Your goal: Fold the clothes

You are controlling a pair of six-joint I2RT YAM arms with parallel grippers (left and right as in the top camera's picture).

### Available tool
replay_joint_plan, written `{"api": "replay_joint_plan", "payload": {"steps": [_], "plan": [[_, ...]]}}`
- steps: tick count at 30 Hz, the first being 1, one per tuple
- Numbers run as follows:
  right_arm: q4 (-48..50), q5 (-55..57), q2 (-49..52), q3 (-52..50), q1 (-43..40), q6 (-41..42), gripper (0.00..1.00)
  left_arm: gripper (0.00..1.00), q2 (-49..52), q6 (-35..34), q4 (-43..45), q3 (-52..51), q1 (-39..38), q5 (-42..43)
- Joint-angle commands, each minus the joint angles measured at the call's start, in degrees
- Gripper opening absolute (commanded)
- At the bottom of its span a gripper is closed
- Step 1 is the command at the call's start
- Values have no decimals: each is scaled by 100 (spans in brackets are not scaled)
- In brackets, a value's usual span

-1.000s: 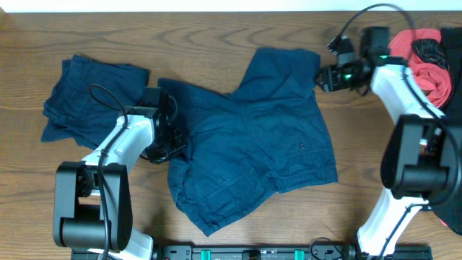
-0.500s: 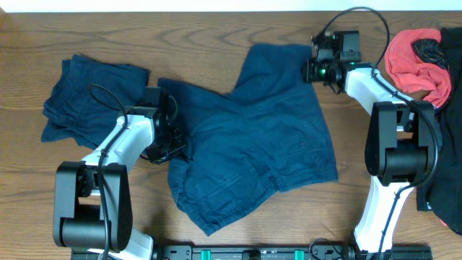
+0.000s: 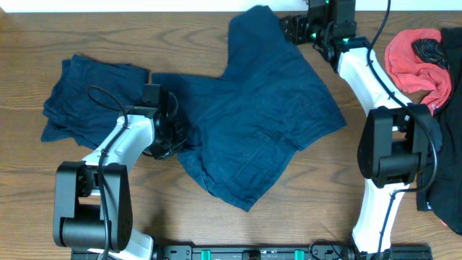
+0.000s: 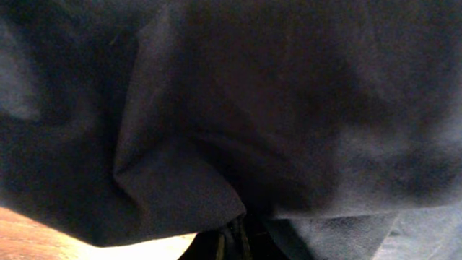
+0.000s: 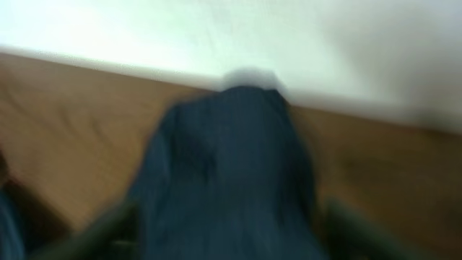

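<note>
A pair of dark blue shorts lies spread across the middle of the wooden table, one leg drawn up to the far edge. My right gripper is at that far edge, opening at the leg's end. The right wrist view is blurred and shows the blue cloth running out from between the fingers. My left gripper is at the left edge of the shorts, shut on the cloth. In the left wrist view, dark cloth fills the frame over the jaws.
A folded dark blue garment lies at the left of the table. A red garment with a black item on it lies at the far right. Dark cloth hangs at the right edge.
My right gripper has moved left and toward the far edge, dragging the shorts' leg with it. The whole shorts shifted up and turned. The left arm has barely moved.
</note>
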Motion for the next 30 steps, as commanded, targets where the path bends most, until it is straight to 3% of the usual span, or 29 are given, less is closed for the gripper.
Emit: {"api": "replay_joint_plan", "payload": {"steps": [1,8,13,20,23,30], "plan": [[-933,343,-289,101,-302,-24,86,7,15,-85,-11,2,-9,105],[-4083,369,-833,101,-693,-236,43,11,15,-87,7,2,-9,103],[-5637,614,-809,-81,-765,-494,47,12,15,-87,9,2,-9,103],[-5698,717,-807,-675,-750,-487,46,6,15,-85,-13,2,-9,105],[-5626,1213,-807,-750,-750,-127,46,6,-33,188,-118,4,-7,391],[-5602,1244,-874,-748,-684,-326,45,6,-1060,761,-966,4,-7,511]]}}
